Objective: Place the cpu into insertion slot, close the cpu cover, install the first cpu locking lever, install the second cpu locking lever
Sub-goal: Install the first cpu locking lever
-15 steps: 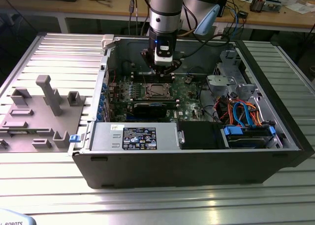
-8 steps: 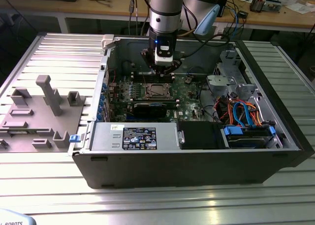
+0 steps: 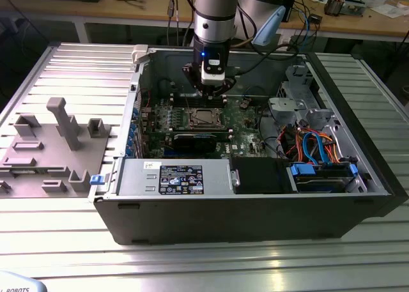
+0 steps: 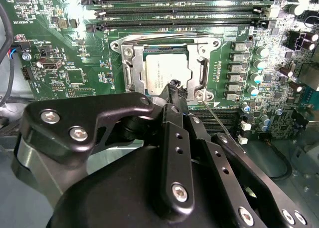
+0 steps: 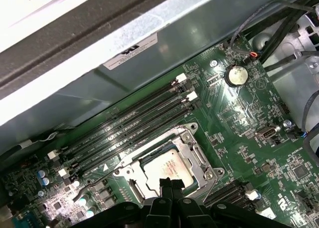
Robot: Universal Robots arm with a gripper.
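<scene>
1. Ribbed aluminium table [image 3: 64, 253]: spans the whole lower part of the exterior view and carries all the rest.
2. Dark grey steel computer case [image 3: 255, 222]: lies open-sided in the centre of the frame, its interior exposed.
3. Silver-and-grey robot arm [image 3: 214, 17]: comes down from the top centre into the case.
4. Pale grey moulded fixture block with upright posts [image 3: 38, 170]: on the table at the exterior view's left, just beside the case.
5. Silver boxed power supply with a black label [image 3: 134, 177]: along the near wall of the case, lower centre-left.
6. Green motherboard [image 3: 246, 122] [image 4: 75, 78] [image 5: 259, 153]: on the case floor, under the arm.
7. Metal drive cage with blue and orange cables [image 3: 319, 148]: at the exterior view's right, well apart from the socket.
8. Long black memory slots [image 4: 174, 11] [image 5: 129, 133]: in parallel rows just beside the socket.
9. Black linkage gripper [image 3: 214, 99] [image 4: 174, 88] [image 5: 170, 184]: tips poised above the socket and screening opposite edges of it in the two wrist views. The fingers [image 4: 172, 118] are pressed together, with nothing seen between them.
10. Thin silvery metal frame plate, the cpu cover [image 4: 128, 63] [image 5: 199, 158]: lies flat, down around the chip.
11. Square chip with a dull silver-grey top, the cpu [image 3: 204, 117] [image 4: 159, 71] [image 5: 169, 165]: seated in the socket, framed by the cover's opening, centre of the board.
12. Thin steel wire lever [image 4: 219, 119]: slants out from a corner of the frame, beside the gripper linkage.
13. Round silver coin battery [image 5: 236, 76]: on the board, apart from the socket.
</scene>
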